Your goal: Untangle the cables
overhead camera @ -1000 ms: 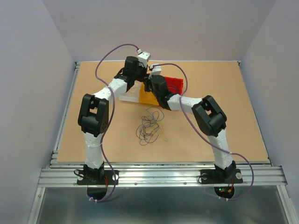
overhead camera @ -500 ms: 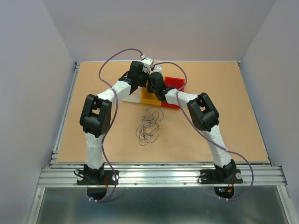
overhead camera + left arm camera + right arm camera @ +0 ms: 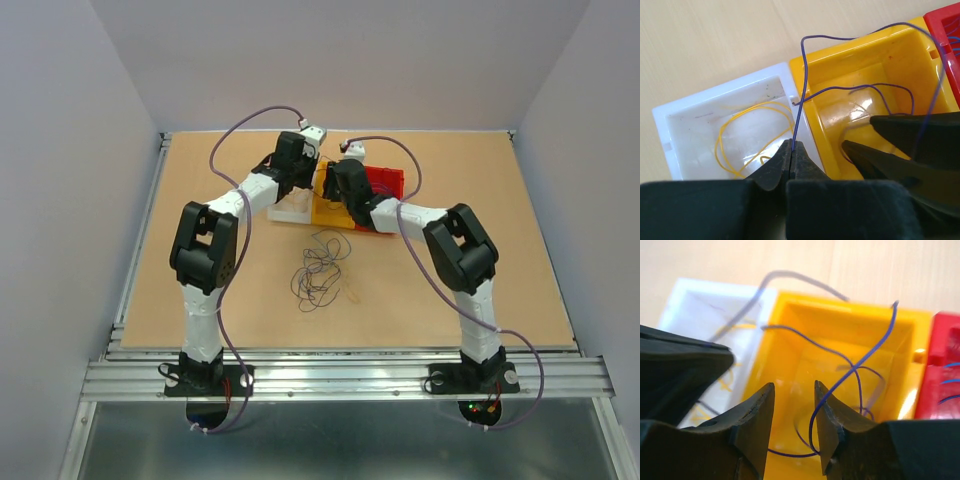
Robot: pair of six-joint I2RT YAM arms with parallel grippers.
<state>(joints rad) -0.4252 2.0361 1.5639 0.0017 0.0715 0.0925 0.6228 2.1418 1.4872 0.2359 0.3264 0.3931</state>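
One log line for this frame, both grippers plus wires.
left gripper: shut on purple wire | right gripper: open over yellow bin | white bin: holds yellow wire | tangle: on table

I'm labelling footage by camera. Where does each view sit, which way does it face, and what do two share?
Top external: above and behind the bases, looking down on the table; both arms whole, tangled cables mid-table.
Left wrist: on the left arm, looking down at the white bin past the left gripper, shut on a purple wire.
Right wrist: on the right arm, looking down into the yellow bin through the open right gripper.
Shared: both wrist views show the yellow bin.
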